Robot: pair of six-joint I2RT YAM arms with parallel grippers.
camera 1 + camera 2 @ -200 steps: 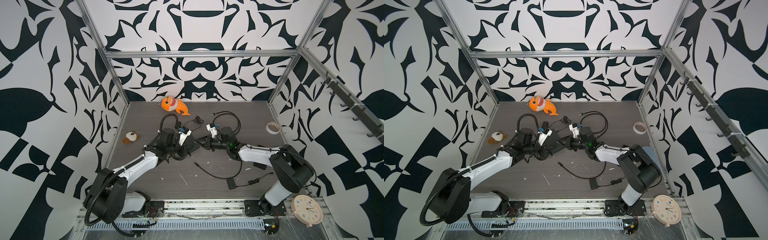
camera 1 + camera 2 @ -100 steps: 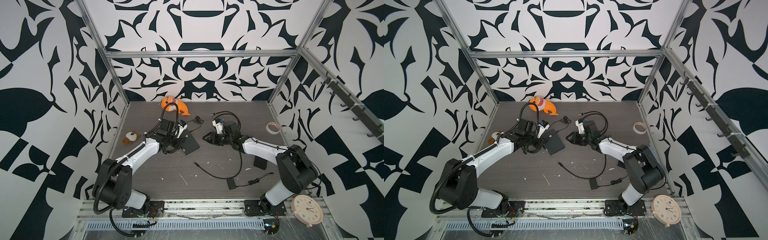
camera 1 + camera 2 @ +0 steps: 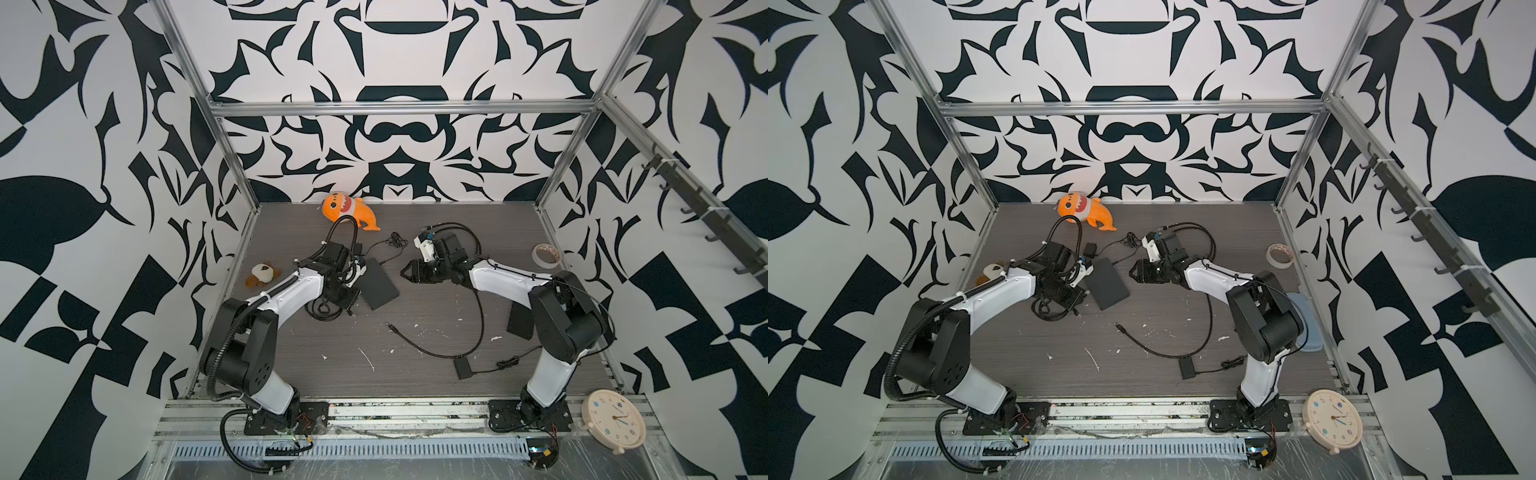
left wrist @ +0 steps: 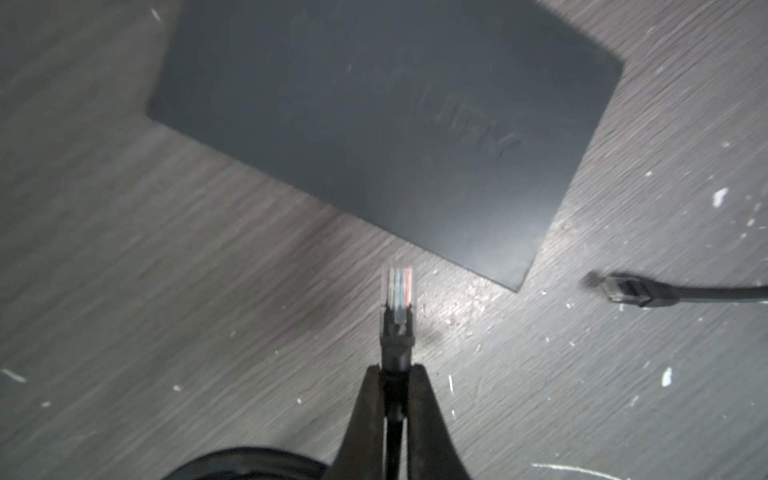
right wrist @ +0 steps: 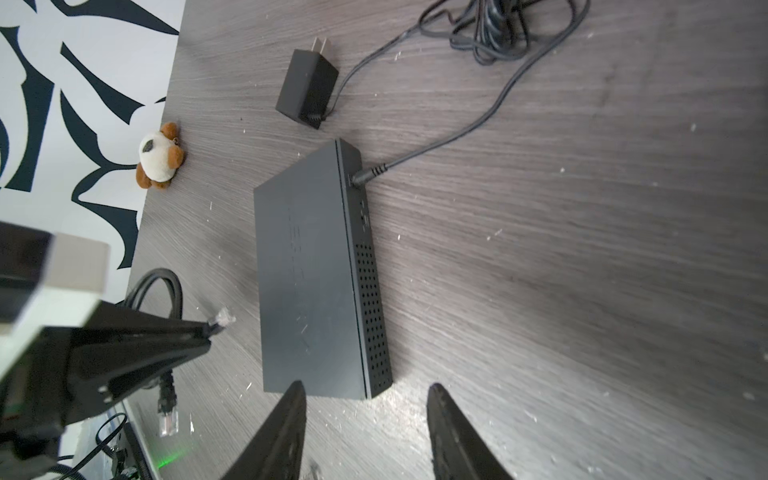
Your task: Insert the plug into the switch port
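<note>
We note the left tool [image 4: 397,374] clamped shut on the rear of the plug [image 4: 397,297], so the clear tip juts ahead of it, free to enter a port. Just beyond the tip the switch [image 4: 374,124] lies flat on the worktop [image 4: 124,291]; we see no ports. The right tool [image 5: 365,386] is empty with its jaws apart, poised at the switch's near end, probably to brace it.

- The switch [image 4: 374,124] is cut off by the left wrist view's edge, its lettering [image 4: 473,131] blurred, its ports hidden in every view.
- The right fingers [image 5: 286,432] are cut off by the edge.
</note>
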